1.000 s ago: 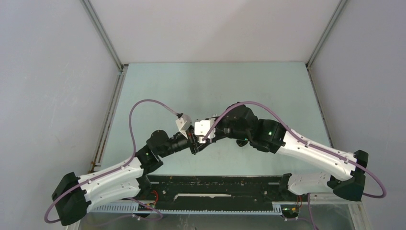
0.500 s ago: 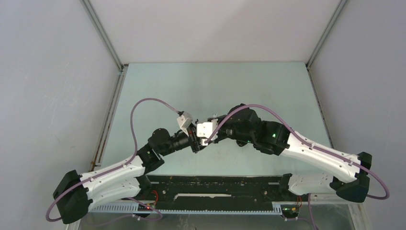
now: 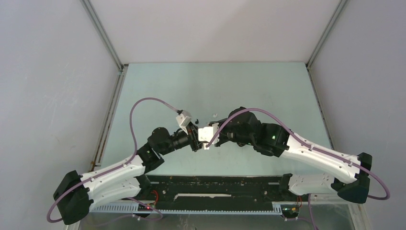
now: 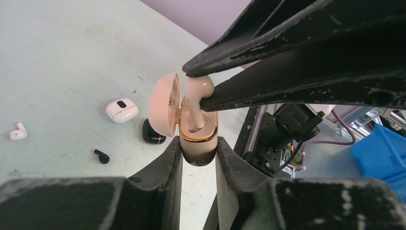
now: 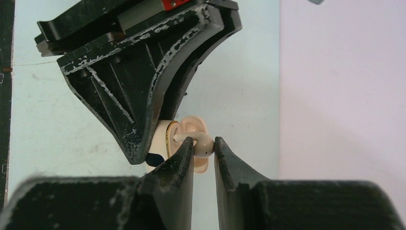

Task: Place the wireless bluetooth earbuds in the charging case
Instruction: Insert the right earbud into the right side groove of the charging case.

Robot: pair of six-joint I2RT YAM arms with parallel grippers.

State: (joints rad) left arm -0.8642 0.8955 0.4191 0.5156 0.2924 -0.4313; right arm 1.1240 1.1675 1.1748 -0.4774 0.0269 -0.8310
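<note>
In the left wrist view, a cream charging case (image 4: pixel 198 143) with a gold rim is pinched upright in my left gripper (image 4: pixel 198 147), its lid (image 4: pixel 162 109) swung open to the left. A cream earbud (image 4: pixel 196 100) stands stem-down in the case's slot, its head clamped by my right gripper (image 4: pixel 197 88) coming in from the upper right. The right wrist view shows that earbud (image 5: pixel 202 144) between the tips of my right gripper (image 5: pixel 203 144), with the case (image 5: pixel 171 139) partly behind a left finger. In the top view both grippers meet above the table's middle (image 3: pixel 201 138).
On the table lie a white case (image 4: pixel 122 110), a black case (image 4: pixel 153 135), a white earbud (image 4: pixel 18 132) and a black earbud (image 4: pixel 101 155). A small white bud (image 3: pixel 215 115) lies just beyond the grippers. The black rail (image 3: pixel 215 189) runs along the near edge.
The right gripper has shifted a little toward the near edge, both grippers staying together. The right arm has moved slightly with its gripper. The small white bud beyond them has come into view.
</note>
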